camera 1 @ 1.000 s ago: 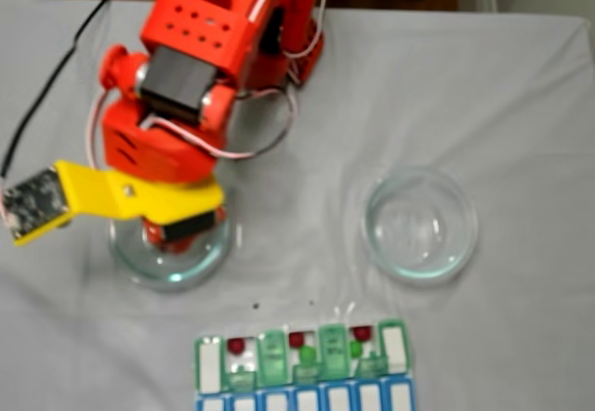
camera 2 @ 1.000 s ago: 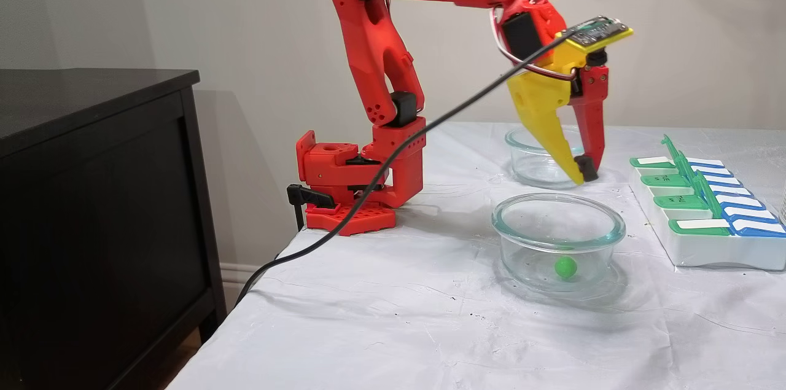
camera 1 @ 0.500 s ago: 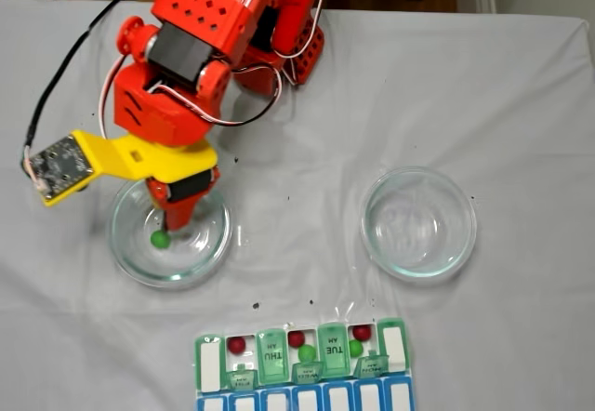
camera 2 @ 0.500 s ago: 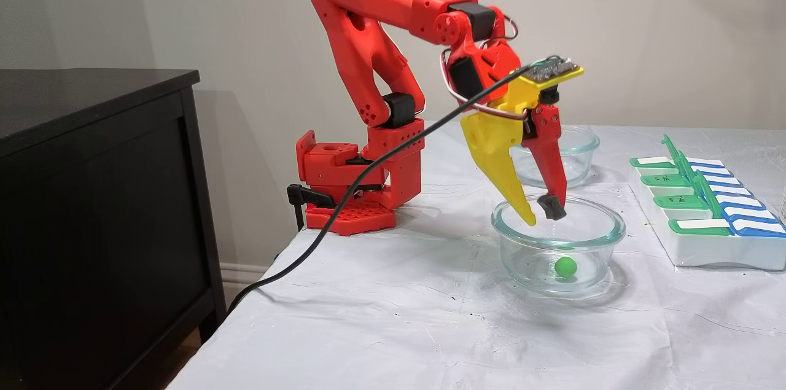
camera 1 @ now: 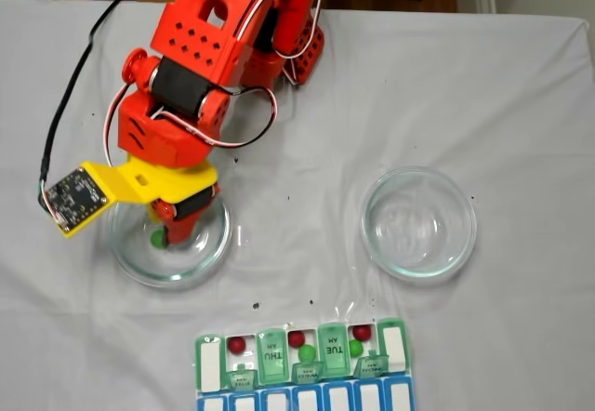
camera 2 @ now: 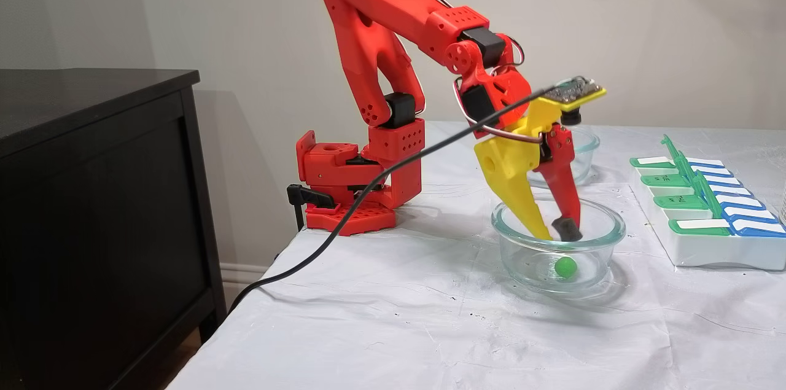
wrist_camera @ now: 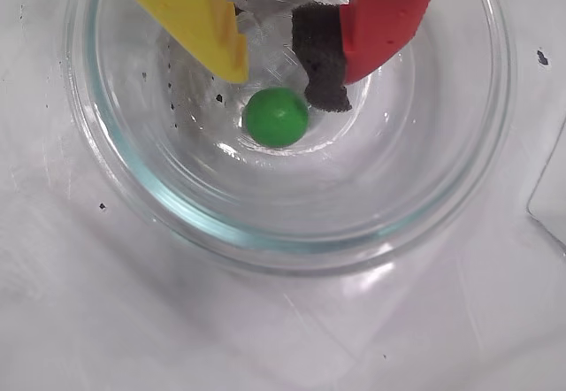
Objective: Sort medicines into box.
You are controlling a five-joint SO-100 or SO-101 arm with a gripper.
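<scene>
One green medicine ball lies at the bottom of a round glass dish. My gripper is open, its yellow finger and black-padded red finger reaching down inside the dish, tips just above the ball and apart from it. In the side fixed view the gripper hangs below the rim, over the green ball. The box sits at the near table edge with lids up; red balls and green balls lie in its compartments. The box stands right of the dish.
A second glass dish stands to the right with nothing in it. A black cable runs from the wrist camera off the table's left edge. A dark cabinet stands left of the table. The arm's base sits at the back.
The arm shifted a little sideways above the near dish. The gripper then dropped below its rim toward the green ball, and its jaws parted.
</scene>
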